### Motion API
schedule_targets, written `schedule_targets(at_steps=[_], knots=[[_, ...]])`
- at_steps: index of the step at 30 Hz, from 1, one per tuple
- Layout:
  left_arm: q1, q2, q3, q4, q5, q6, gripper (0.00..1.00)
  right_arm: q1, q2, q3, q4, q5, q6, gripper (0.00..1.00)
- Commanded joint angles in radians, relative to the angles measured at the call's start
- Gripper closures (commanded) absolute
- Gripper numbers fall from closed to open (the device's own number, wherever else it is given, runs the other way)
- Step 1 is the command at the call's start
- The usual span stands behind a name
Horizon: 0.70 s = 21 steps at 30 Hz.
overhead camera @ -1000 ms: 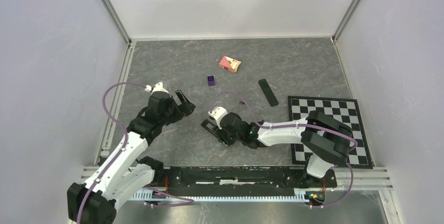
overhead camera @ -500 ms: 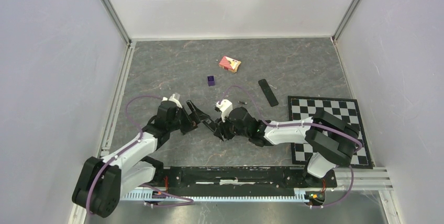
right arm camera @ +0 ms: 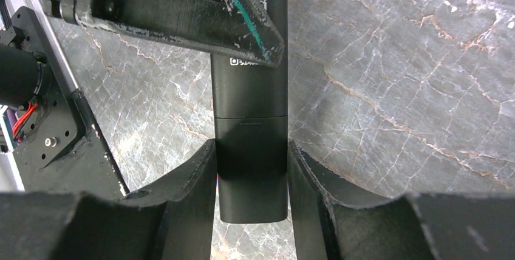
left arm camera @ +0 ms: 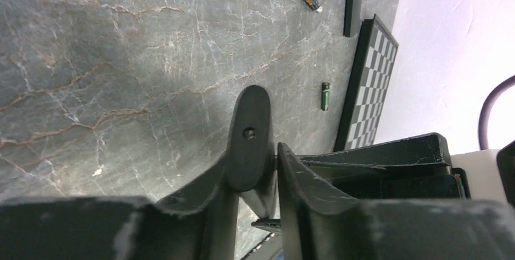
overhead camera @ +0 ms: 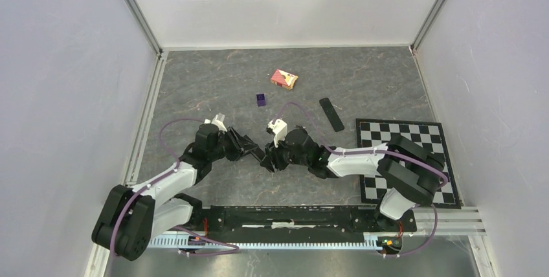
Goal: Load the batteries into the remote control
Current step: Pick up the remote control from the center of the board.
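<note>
My right gripper [right arm camera: 251,150] is shut on the near end of the remote control [right arm camera: 249,175], a slim black bar with white code stickers and a seam across its back. It holds the bar just above the table. My left gripper [left arm camera: 273,157] meets it from the left, its jaws drawn close onto the bar's far end, one finger [right arm camera: 182,5] lying across its face. In the top view the two grippers [overhead camera: 254,152] [overhead camera: 270,159] are close but apart at the table's middle front, with a short stretch of the bar between their tips. The blue battery [left arm camera: 310,0] and the green battery [left arm camera: 325,96] lie loose on the table beyond.
Another slim black bar [overhead camera: 331,114] lies by the chessboard mat [overhead camera: 388,131] at the right. A purple cube [overhead camera: 260,100] and a red-and-white box [overhead camera: 284,79] sit further back. Walls enclose the table on three sides.
My left arm swung right to the right gripper and its wide-open jaws closed onto the bar. The right gripper carried the remote slightly up and away.
</note>
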Motion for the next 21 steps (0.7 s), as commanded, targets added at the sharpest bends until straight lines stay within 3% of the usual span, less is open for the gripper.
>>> schedule_targets(at_steps=[1,4,5,8,10,13,16,21], knots=[[0.005,0.008,-0.004,0.068,0.052,-0.049,0.77,-0.015,0.0,0.055,0.03,-0.019,-0.008,0.66],[0.003,0.032,0.011,0.089,0.082,-0.052,0.98,-0.041,-0.002,0.076,0.011,-0.083,-0.038,0.55],[0.004,0.04,0.022,0.091,0.091,-0.048,0.98,-0.058,-0.006,0.079,0.004,-0.109,-0.043,0.48],[0.006,0.053,0.051,0.104,0.102,-0.019,0.98,-0.111,-0.062,0.056,0.004,-0.188,-0.045,0.12],[0.005,0.059,0.083,0.106,0.11,0.003,0.98,-0.146,-0.125,0.02,0.024,-0.227,-0.02,0.03],[0.007,0.065,0.14,0.12,0.138,0.002,0.98,-0.21,-0.223,-0.059,0.11,-0.272,0.134,0.02],[0.006,0.061,0.185,0.158,0.172,-0.049,0.98,-0.261,-0.278,-0.116,0.158,-0.234,0.354,0.02],[0.007,0.041,0.234,0.196,0.187,-0.117,0.98,-0.273,-0.319,-0.214,0.39,-0.165,0.672,0.02]])
